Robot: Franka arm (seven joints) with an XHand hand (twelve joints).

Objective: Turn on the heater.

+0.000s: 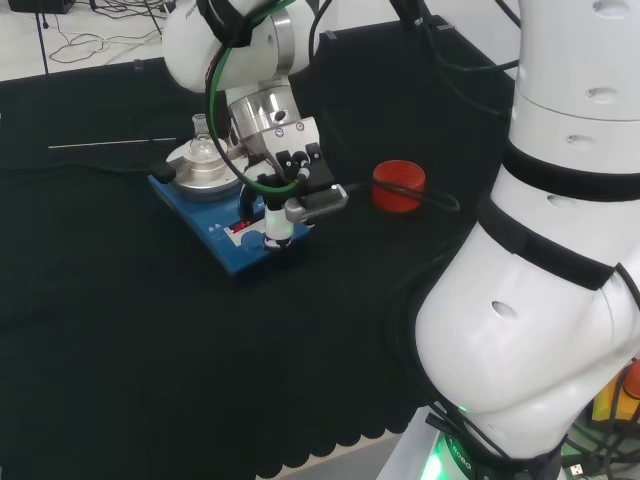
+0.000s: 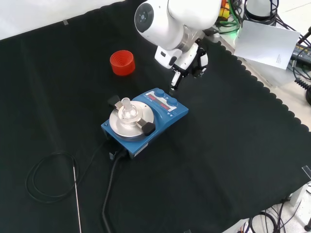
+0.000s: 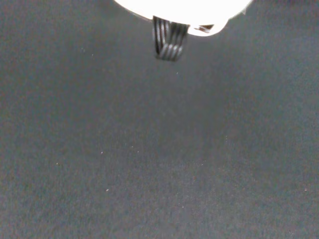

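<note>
Black cable (image 2: 109,194) is trailing nearest in the front view toward the blue heater (image 2: 146,121) at mid-desk (image 2: 233,160). One finger of the robot hand (image 2: 187,63) is pointing onto its far control panel; its other fingers I cannot tell. Switching looks underway, unconfirmed.

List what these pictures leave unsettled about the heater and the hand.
- Heater controls: head view, the hand covers the front panel.
- Fingertip contact: front view, too small to tell whether the finger touches the panel.
- Flask contents: clear glass, unreadable.
</note>
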